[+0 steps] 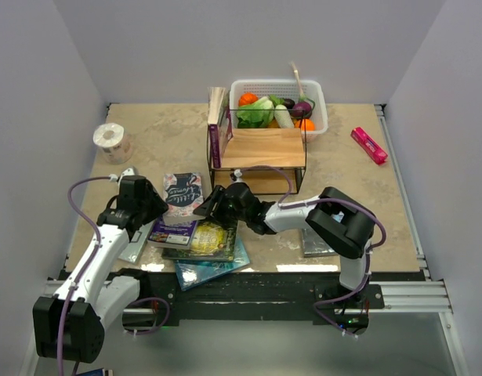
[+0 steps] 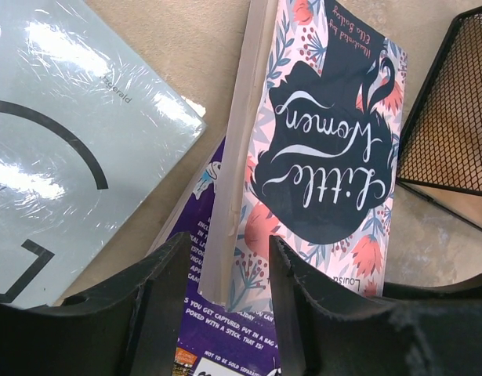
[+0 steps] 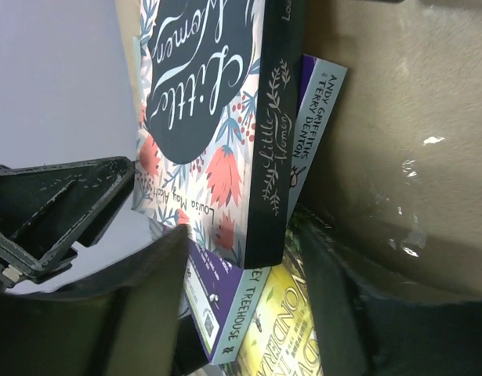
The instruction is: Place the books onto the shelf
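A flowered "Little Women" book (image 1: pixel 182 192) (image 2: pixel 327 141) (image 3: pixel 201 94) lies on top of a pile in front of the shelf (image 1: pixel 264 149). Under it are a purple book (image 1: pixel 172 232) (image 3: pixel 225 305), a green-gold one (image 1: pixel 211 240) and a teal one (image 1: pixel 213 268). My left gripper (image 1: pixel 157 205) (image 2: pixel 229 241) stands open astride the book's cream page-edge corner, with a thin gap at the left finger. From the opposite side, my right gripper (image 1: pixel 209 205) (image 3: pixel 241 235) is open around the spine ends of that book and the purple one. One book (image 1: pixel 217 125) stands upright at the shelf's left end.
A pale grey book (image 2: pixel 60 141) (image 1: pixel 137 244) lies under my left arm, a dark book (image 1: pixel 315 244) under the right arm. A white basket (image 1: pixel 319 117) of vegetables stands behind the shelf. A paper roll (image 1: pixel 113 142) sits far left, a pink oblong (image 1: pixel 368 145) far right.
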